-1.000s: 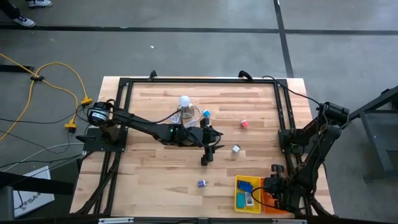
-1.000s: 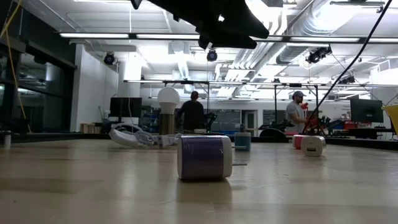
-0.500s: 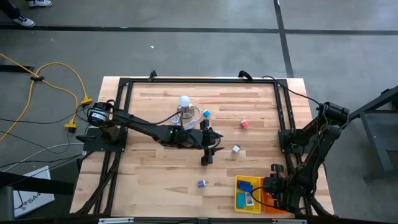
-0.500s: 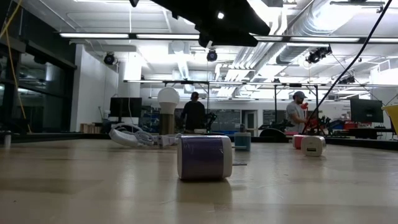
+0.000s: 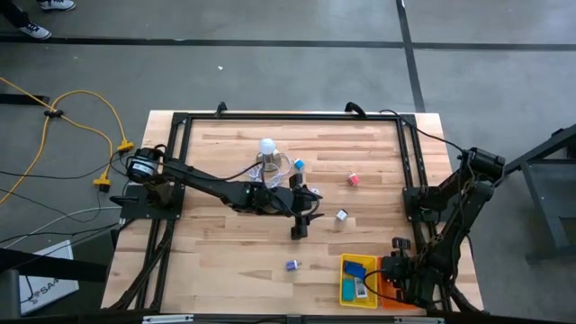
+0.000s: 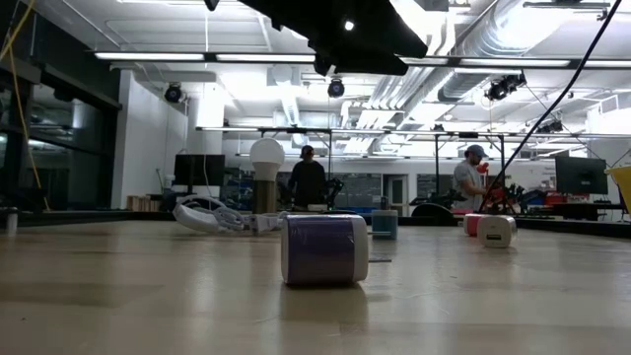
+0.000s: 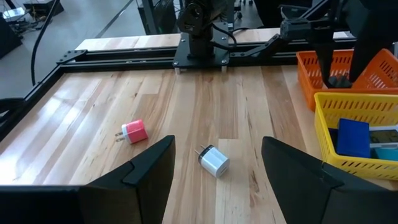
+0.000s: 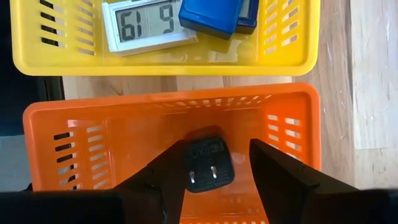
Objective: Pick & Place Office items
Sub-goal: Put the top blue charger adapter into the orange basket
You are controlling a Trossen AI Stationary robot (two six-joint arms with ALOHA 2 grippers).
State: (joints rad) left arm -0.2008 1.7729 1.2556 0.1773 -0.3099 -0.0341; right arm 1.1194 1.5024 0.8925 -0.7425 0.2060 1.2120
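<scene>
My left gripper (image 5: pixel 300 225) (image 7: pixel 217 142) hangs open over the middle of the table. A white cube (image 7: pixel 214 160) (image 5: pixel 342 215) lies on the wood just ahead of its fingers, and a pink cube (image 7: pixel 134 132) (image 5: pixel 354 179) lies farther off. My right gripper (image 8: pixel 217 146) (image 5: pixel 396 270) points down into the orange tray (image 8: pixel 124 130) at the near right, open. A black plug block (image 8: pixel 208 163) lies flat on the tray floor between its fingers. A small blue-white piece (image 5: pixel 292 265) (image 6: pixel 323 248) rests near the front edge.
The yellow tray (image 5: pixel 346 292) (image 8: pixel 25 37) beside the orange one holds a blue block (image 8: pixel 208 15) and a small clock display (image 8: pixel 146 25). The white ball-topped object with its cord (image 5: pixel 267 151) and a small blue piece (image 5: pixel 298 166) stand at the far middle. A black frame (image 5: pixel 288 115) borders the table.
</scene>
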